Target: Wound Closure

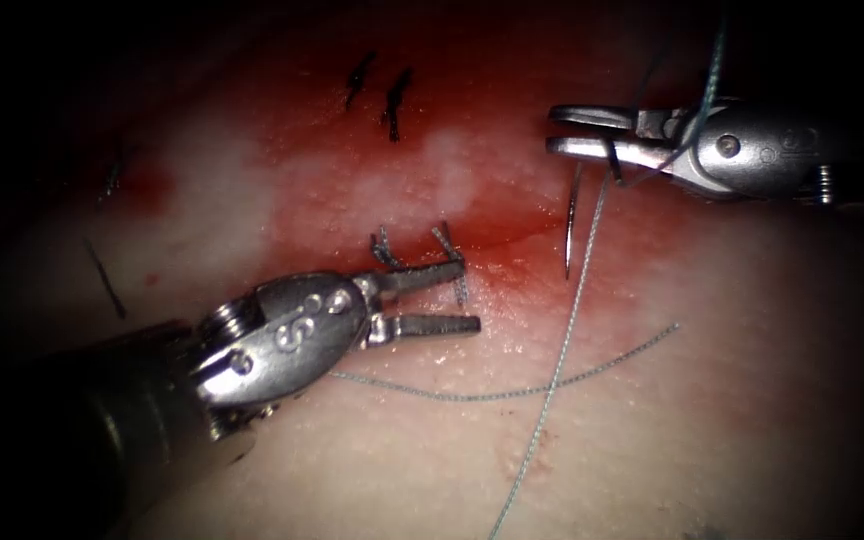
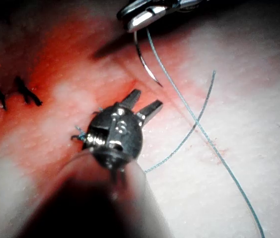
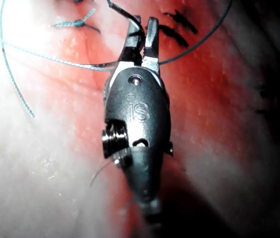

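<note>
Both tools had "iS" stamped on them. Right tool [image 1: 592, 133] clamped the needle [image 1: 572, 232] near its end, hanging off the tissue [image 1: 732, 400]; left tool [image 1: 457, 297] gaped empty beside the cut [image 1: 512, 240], thread [image 1: 562, 340] trailing near.

Two tools [image 1: 472, 295] [image 1: 562, 132], one needle [image 1: 572, 225], one thread [image 1: 562, 350], several dark stitches [image 1: 377, 92]

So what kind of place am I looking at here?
Most likely a surgical-robot suturing practice bench. The tissue is a pale slab with a stitched cut and red fluid. The right tool holds the curved needle near its thread end, clear of the tissue; the left tool is open, holding nothing.
</note>
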Controlling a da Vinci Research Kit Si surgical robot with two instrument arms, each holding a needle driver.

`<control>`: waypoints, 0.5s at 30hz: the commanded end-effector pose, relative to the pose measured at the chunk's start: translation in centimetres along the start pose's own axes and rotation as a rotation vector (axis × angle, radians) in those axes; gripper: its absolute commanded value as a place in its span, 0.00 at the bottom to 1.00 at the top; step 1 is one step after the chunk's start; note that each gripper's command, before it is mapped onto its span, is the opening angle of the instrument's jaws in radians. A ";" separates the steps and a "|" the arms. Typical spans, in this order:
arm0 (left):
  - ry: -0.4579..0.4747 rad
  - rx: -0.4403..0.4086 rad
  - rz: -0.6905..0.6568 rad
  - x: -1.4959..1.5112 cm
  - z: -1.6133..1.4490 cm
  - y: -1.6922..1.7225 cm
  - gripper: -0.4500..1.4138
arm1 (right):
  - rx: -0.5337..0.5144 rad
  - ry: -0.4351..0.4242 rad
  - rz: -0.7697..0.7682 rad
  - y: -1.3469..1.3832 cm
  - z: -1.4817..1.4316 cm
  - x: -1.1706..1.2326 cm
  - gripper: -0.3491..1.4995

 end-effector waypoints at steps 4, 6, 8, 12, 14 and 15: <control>-0.025 0.047 0.021 -0.13 0.23 -0.09 0.21 | -0.044 0.047 -0.019 0.05 0.09 -0.06 0.00; -0.045 0.065 0.033 -0.18 0.32 -0.10 0.21 | -0.053 0.064 -0.030 0.06 0.10 -0.05 0.00; -0.077 0.081 0.039 -0.24 0.43 -0.11 0.21 | -0.057 0.091 -0.062 0.06 0.12 -0.05 0.00; -0.130 0.102 0.040 -0.33 0.59 -0.15 0.21 | -0.057 0.116 -0.125 0.02 0.15 -0.10 0.00; -0.146 0.114 0.040 -0.39 0.68 -0.17 0.21 | -0.054 0.125 -0.153 -0.01 0.18 -0.15 0.00; -0.152 0.117 0.040 -0.41 0.71 -0.17 0.22 | -0.055 0.127 -0.168 -0.02 0.19 -0.17 0.00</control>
